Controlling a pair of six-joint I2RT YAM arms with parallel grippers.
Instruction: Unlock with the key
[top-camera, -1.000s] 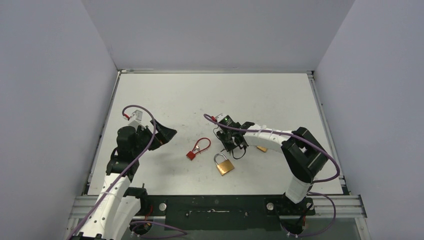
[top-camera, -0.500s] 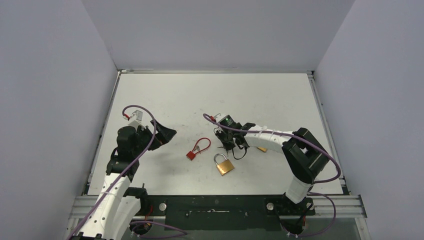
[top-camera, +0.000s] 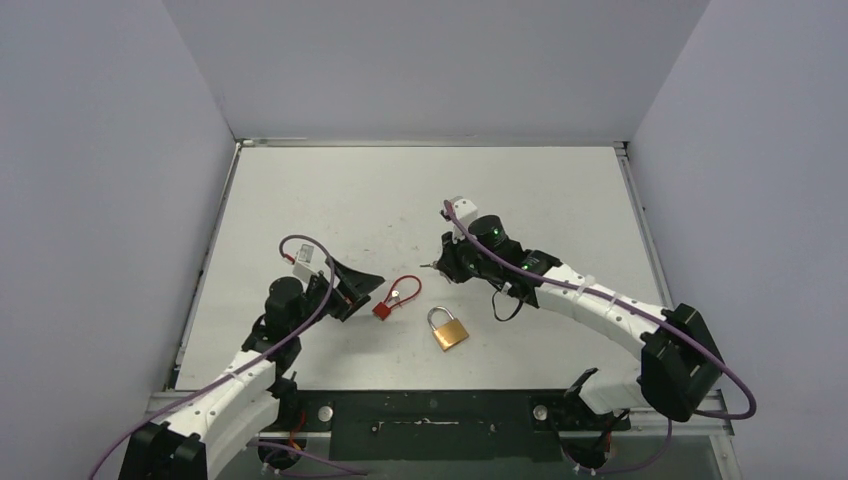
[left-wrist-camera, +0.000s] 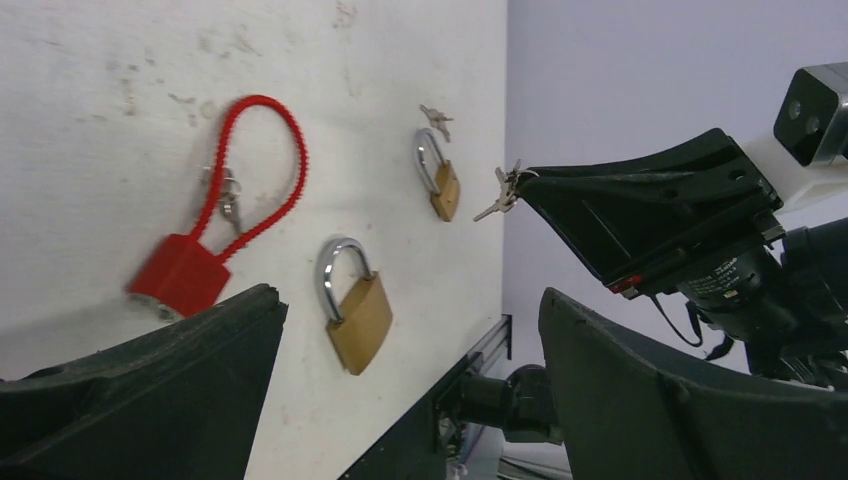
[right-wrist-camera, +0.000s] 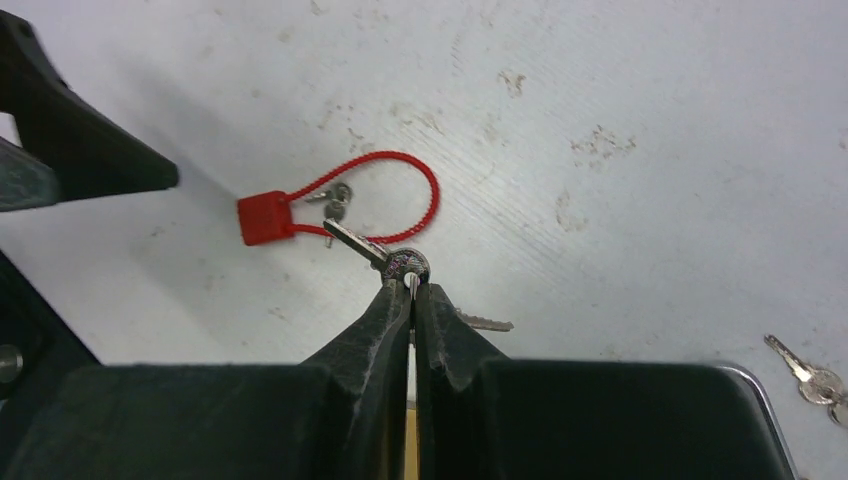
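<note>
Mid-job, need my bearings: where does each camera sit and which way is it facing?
Top external: above and behind the robot, looking down on the table; left arm and right arm show.
Left wrist: low over the table, facing the right gripper; its open fingers frame the view.
Right wrist: looks down past its shut fingers, pinching the key.
Both wrist views share the red lock.

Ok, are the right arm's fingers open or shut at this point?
Shut. In the right wrist view the fingers meet tip to tip, pinching the head of a key; its blade points toward the red cable lock.
</note>
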